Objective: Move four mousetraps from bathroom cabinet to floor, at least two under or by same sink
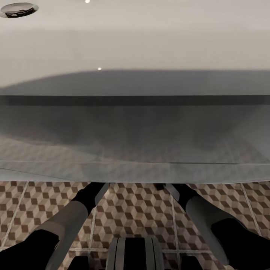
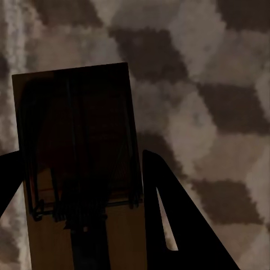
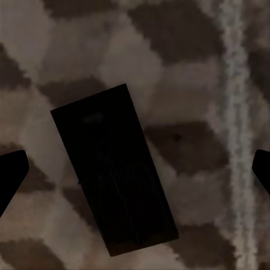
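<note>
The sink (image 1: 135,45) is a wide white basin with a chrome drain (image 1: 18,8) at its far left; I look down on it. Both forearms pass under its front edge, which hides the grippers in the head view. My left gripper (image 2: 81,157) is shut on a tan mousetrap (image 2: 73,101) with dark wire, its fingers (image 2: 169,219) pressed against the board's long edges, just above the cube-patterned bathroom floor (image 2: 214,67). My right gripper (image 3: 135,163) stands wide open over a second mousetrap (image 3: 112,174), which lies flat and shadowed on the floor (image 3: 197,67). The cabinet is out of view.
The sink's front edge (image 1: 135,168) overhangs both arms. Patterned floor tiles (image 1: 131,210) show between the left forearm (image 1: 71,221) and the right forearm (image 1: 206,213). My dark trunk (image 1: 135,255) sits at the bottom centre.
</note>
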